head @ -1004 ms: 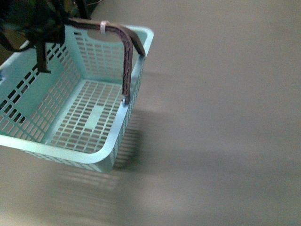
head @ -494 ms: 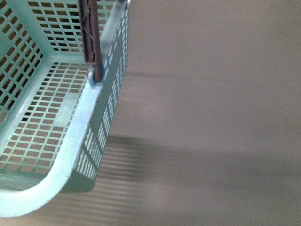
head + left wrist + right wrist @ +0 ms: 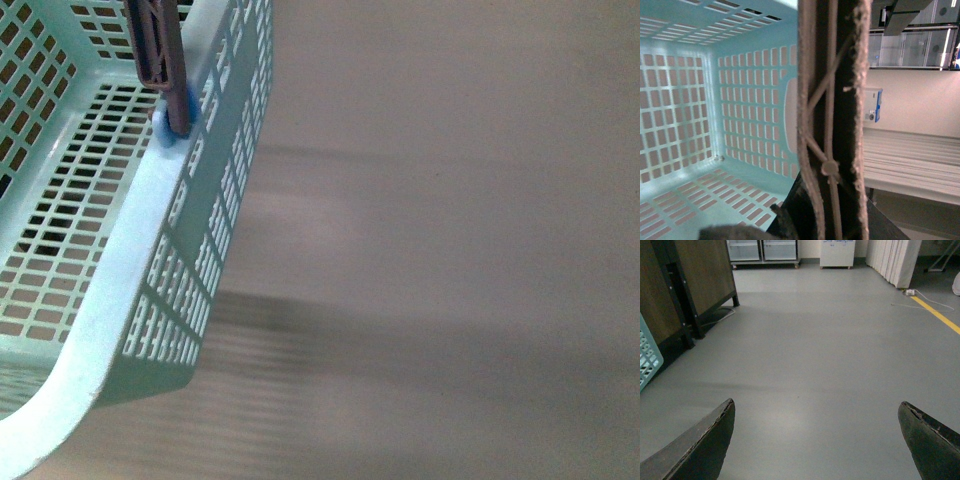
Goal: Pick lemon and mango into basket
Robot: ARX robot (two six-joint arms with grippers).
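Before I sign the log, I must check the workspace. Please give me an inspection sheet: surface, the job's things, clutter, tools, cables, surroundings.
Surface: bare grey floor; no table in view.
Job's things: basket at the left of the front view, its handle raised, no fruit in the part that shows; lemon and mango: nothing seen.
Clutter: nothing seen.
Tools: left tool close against the basket handle, grip hidden; right tool open, holding nothing.
Cables: white cable and plug on the floor near a yellow line.
Surroundings: wooden cabinet, white curtain, glass-door cabinets.
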